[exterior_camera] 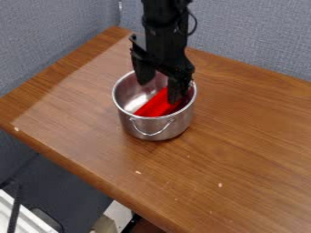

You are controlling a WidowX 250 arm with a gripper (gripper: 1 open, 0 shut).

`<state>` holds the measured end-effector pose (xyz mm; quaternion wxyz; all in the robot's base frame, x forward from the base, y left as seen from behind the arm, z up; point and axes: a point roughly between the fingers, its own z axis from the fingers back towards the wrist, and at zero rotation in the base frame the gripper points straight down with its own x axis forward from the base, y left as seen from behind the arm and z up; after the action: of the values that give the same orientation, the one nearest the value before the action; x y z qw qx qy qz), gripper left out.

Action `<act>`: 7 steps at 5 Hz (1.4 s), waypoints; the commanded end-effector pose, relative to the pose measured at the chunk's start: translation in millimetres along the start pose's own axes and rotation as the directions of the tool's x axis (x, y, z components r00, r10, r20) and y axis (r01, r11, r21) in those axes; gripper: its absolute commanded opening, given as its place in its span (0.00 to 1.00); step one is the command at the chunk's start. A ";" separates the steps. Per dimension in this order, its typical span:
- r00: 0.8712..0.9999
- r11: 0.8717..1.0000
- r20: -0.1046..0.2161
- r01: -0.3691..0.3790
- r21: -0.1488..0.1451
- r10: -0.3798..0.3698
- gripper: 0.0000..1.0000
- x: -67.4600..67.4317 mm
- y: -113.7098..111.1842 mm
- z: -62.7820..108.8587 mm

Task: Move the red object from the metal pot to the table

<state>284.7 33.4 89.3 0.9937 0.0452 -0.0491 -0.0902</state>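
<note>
A shiny metal pot (151, 121) stands on the brown wooden table (231, 164), its wire handle hanging toward the front. Inside it lies the red object (153, 105), a bright bar slanting from front left to back right. My black gripper (162, 88) points straight down over the pot's back half. Its jaws are open and its fingers (177, 94) reach down inside the rim on either side of the bar. Whether they touch it I cannot tell. The bar's far end is hidden behind the fingers.
A grey-blue wall runs behind the table. The table's left and front edges drop off to a dark floor area, with a light object (36, 221) below at the lower left.
</note>
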 end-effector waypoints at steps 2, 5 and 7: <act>1.000 1.000 0.011 0.001 0.018 -0.001 1.00 4.2 0.9 -11.6; 1.000 1.000 0.005 -0.016 0.010 0.016 0.00 5.4 3.1 -21.3; 0.998 0.999 0.058 -0.038 0.027 0.037 0.00 6.2 7.1 9.4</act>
<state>284.6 35.4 83.3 0.9945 0.0498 -0.0515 -0.0758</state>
